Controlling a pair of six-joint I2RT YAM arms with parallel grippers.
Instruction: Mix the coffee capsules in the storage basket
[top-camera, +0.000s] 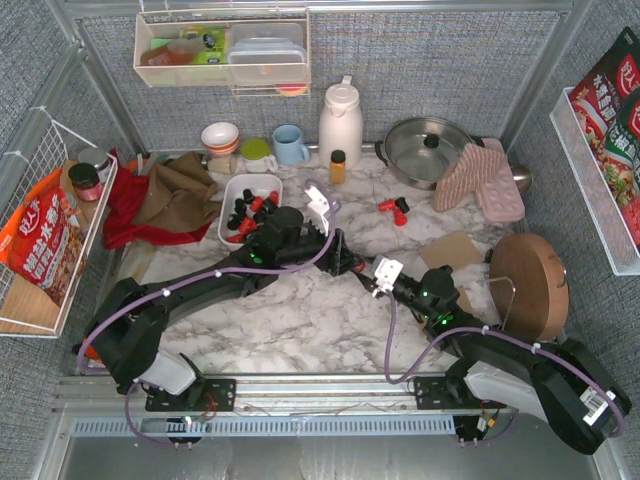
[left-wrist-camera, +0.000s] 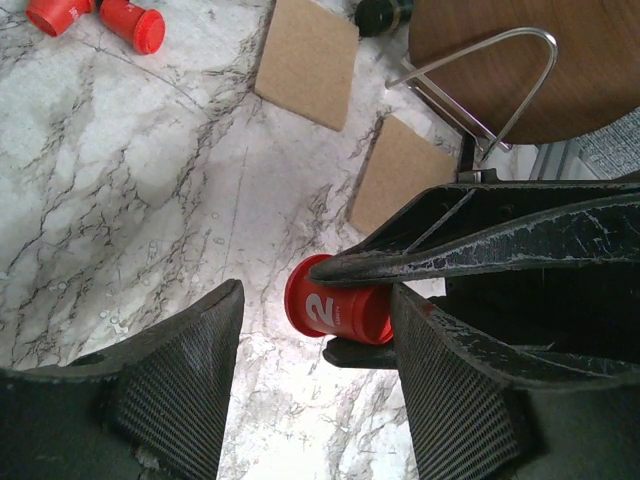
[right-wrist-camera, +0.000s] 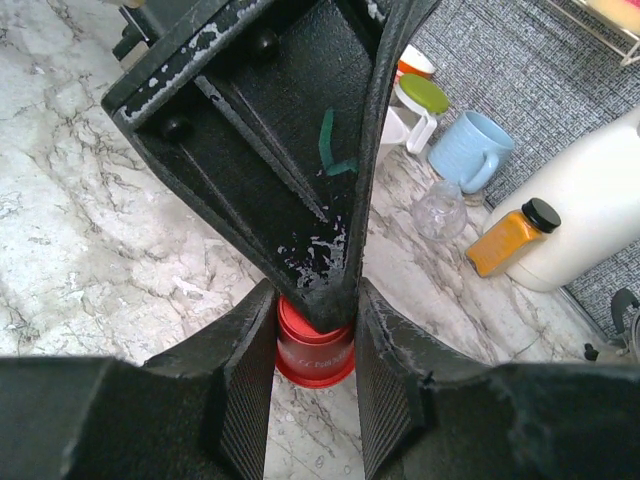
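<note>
Red capsule (right-wrist-camera: 315, 348) in the middle of the action, pinched at its sides by the right gripper (right-wrist-camera: 315, 330), which is clamped firmly onto it above the marble table (top-camera: 300, 320). The left gripper (left-wrist-camera: 318, 300) brackets the same capsule with its jaws spread wide, daylight showing on one side, so it has no grip yet. This looks like a handover, right to left, with the storage basket (top-camera: 228, 205) just beyond the left wrist and a heap of red and black coffee capsules (top-camera: 250, 207) already in it.

To do it well, the left jaws should close squarely across the capsule's tapered body, clear of the right fingers, and only then should the right let go. A glossy, tapered pod can squirt out of a skewed pinch. Then comes a short carry over the basket rim and a low release.

Now the blind spots. From above, the held capsule is buried under the two wrists. Whether it touches the left gripper's far finger, I cannot tell. The left arm covers the basket's near corner, so there is no counting the pods there. Two more red pods (top-camera: 393, 207) lie loose, well apart from the basket.
</note>
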